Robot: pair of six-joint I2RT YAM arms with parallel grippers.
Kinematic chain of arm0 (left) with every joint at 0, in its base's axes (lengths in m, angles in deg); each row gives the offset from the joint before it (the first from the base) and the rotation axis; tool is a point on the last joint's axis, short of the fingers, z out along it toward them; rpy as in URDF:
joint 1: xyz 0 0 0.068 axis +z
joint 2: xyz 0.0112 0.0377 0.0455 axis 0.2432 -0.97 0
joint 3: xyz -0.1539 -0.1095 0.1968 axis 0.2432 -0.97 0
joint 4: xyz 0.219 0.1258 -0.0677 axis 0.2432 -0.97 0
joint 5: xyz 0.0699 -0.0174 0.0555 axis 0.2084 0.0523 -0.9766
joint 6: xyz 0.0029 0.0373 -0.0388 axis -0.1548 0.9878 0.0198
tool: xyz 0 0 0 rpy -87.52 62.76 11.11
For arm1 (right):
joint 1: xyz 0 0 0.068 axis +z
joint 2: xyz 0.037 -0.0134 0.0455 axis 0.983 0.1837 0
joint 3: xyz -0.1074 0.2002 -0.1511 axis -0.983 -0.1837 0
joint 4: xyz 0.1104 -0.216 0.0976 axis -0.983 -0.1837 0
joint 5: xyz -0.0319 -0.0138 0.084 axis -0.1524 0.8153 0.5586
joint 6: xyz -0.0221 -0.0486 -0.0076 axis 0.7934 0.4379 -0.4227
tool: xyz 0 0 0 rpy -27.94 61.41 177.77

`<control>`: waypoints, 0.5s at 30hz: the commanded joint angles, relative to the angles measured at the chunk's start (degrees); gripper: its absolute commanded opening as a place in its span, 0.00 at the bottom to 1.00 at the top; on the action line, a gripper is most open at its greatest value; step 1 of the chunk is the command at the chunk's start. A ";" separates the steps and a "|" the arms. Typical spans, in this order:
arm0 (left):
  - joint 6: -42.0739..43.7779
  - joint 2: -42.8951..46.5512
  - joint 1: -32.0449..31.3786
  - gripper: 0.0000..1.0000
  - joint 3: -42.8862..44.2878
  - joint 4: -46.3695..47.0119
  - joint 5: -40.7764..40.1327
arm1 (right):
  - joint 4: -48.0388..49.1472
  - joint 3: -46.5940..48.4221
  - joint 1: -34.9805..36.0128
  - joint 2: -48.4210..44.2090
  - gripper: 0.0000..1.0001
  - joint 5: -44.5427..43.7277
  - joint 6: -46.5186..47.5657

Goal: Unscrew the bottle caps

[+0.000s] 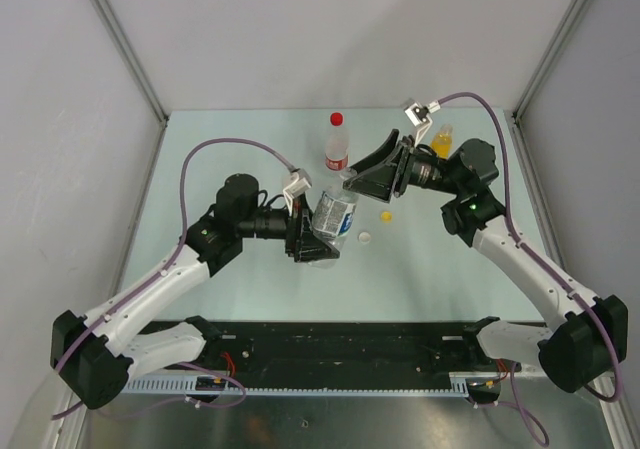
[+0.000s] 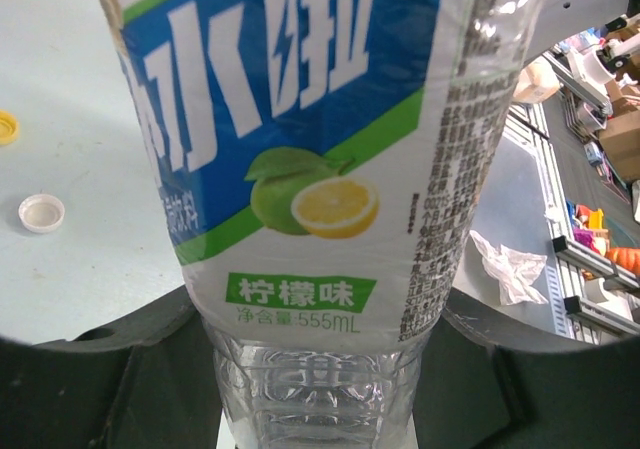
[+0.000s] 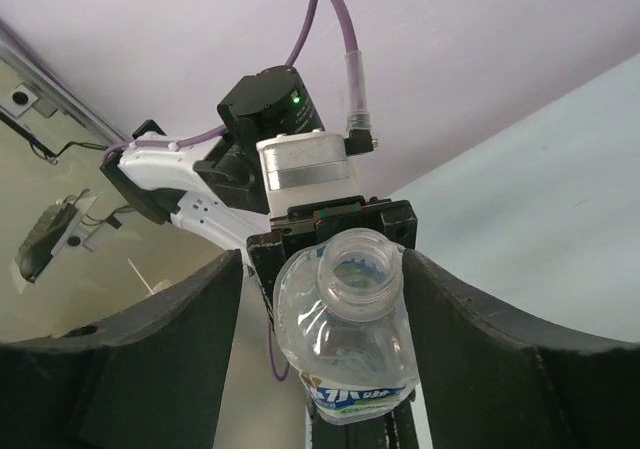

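- blue-white labelled bottle [image 2: 320, 169] fills the left wrist view, its clear lower body clamped between the left gripper's [image 2: 320, 349] dark fingers [image 2: 110, 369]; a white cap [image 2: 41, 212] and a yellow cap [image 2: 7, 126] lie loose on the pale table [image 2: 90, 69] at the left
- right wrist view: that bottle's uncapped mouth faces the camera, between the right gripper's [image 3: 323, 269] spread, released fingers [image 3: 150, 369], with a gap showing on the left side
- top view: both arms meet mid-table at the held bottle, the two loose caps just to its right; behind stand the red-capped bottle [image 1: 337, 152], its red cap [image 1: 337, 119] on, and the yellow-orange bottle [image 1: 441, 141], partly hidden by the right arm
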 commanded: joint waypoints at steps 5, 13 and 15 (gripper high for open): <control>-0.57 -0.43 -0.88 0.28 2.40 1.70 1.64 | -2.15 3.28 0.89 1.04 0.53 0.22 2.62; -0.34 -0.47 -1.14 0.29 2.55 1.76 1.45 | -7.58 4.67 2.34 2.22 0.17 0.92 6.82; -0.22 -0.43 -1.21 0.29 2.48 1.72 1.40 | -8.13 4.79 2.32 1.98 0.05 0.79 7.30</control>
